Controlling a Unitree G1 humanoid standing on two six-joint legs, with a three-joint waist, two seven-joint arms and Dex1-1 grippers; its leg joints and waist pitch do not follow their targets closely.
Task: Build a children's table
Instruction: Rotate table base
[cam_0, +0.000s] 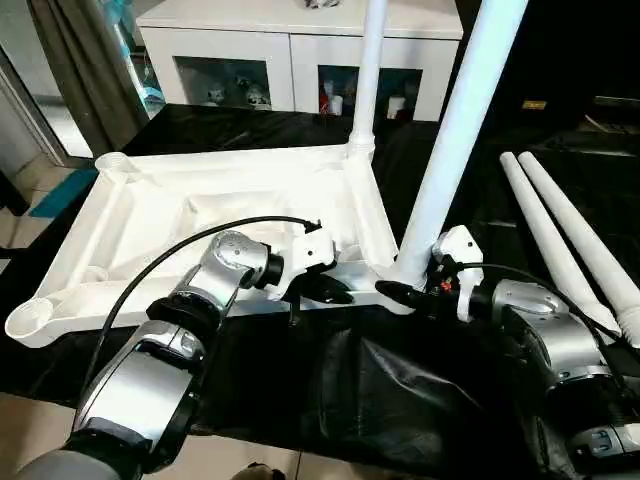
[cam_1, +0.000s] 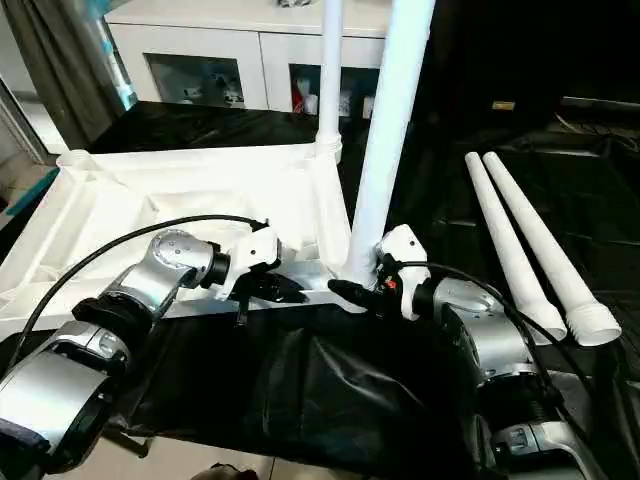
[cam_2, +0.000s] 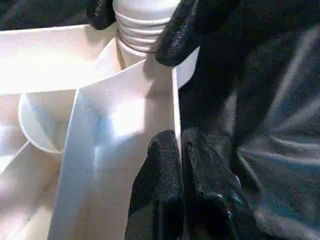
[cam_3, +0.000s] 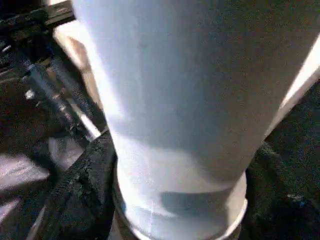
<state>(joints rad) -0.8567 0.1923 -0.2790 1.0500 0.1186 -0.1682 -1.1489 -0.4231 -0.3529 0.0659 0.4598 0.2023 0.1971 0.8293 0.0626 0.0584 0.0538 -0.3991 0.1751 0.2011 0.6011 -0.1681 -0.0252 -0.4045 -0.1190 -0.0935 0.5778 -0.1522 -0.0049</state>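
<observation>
The upturned table top (cam_0: 150, 215) lies on black sheeting. The right gripper (cam_0: 400, 290) clasps the second leg (cam_0: 455, 140) at its near corner socket; the pinched-together left gripper (cam_0: 330, 293) steadies the rim. Next, probably twisting the leg home.

Left arm (cam_0: 150, 380) extends from the lower left toward frame centre; left gripper (cam_0: 335, 293) has fingers pressed together. Right arm (cam_0: 560, 360) enters from the lower right; right gripper (cam_0: 397, 291) fingers (cam_3: 82, 200) spread apart.

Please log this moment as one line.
left tool: shut, at white plastic tabletop rim | right tool: around near upright white tube leg base | loose legs: two
</observation>
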